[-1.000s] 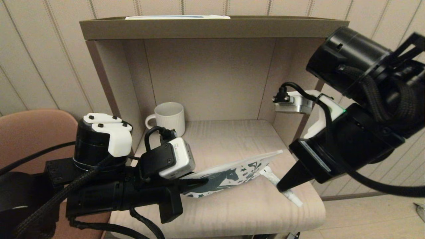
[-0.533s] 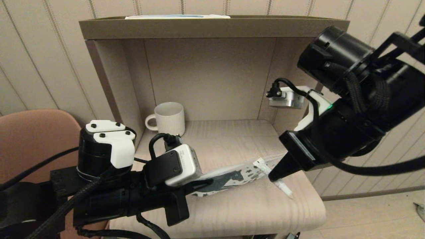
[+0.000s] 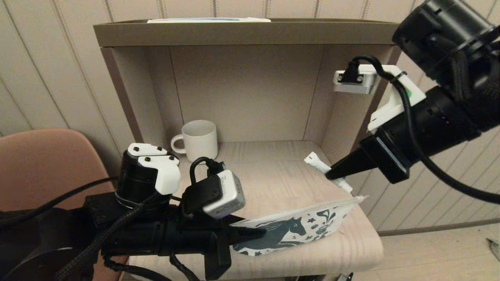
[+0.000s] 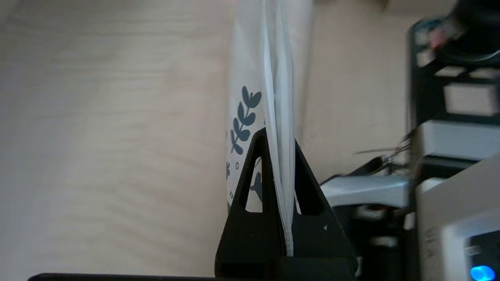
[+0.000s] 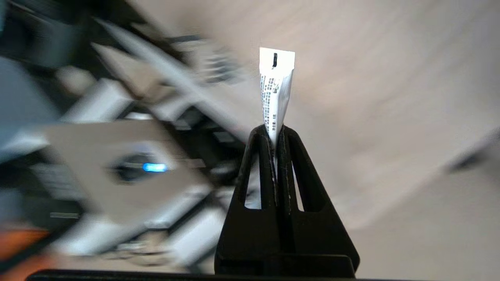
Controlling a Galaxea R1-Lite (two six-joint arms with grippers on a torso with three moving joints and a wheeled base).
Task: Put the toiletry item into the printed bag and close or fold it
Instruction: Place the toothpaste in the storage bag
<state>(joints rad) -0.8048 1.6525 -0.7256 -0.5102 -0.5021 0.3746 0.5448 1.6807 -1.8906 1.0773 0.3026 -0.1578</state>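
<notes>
- Currently, a small white tube (image 3: 327, 172) is gripped around its middle by the right tool (image 3: 330, 175), fingers clenched on it, and is held in the air above the right side of the shelf (image 3: 273, 168).
- Its flat crimped end points up and away from the tool, as shown clearly in the right wrist view.
- A printed bag (image 3: 291, 230) with a dark teal horse is pinched at its near end by the left tool (image 3: 250, 233), fingers clenched on the layers.
- The bag is held on edge near the front of the shelf, its free end stretching toward the right, just below the tube.
- This hold is judged to present the bag's upper edge as an opening; the tube is not yet inside.
- A ribbed white mug (image 3: 198, 139) is left standing at the back left of the shelf, well apart from both tools.
</notes>
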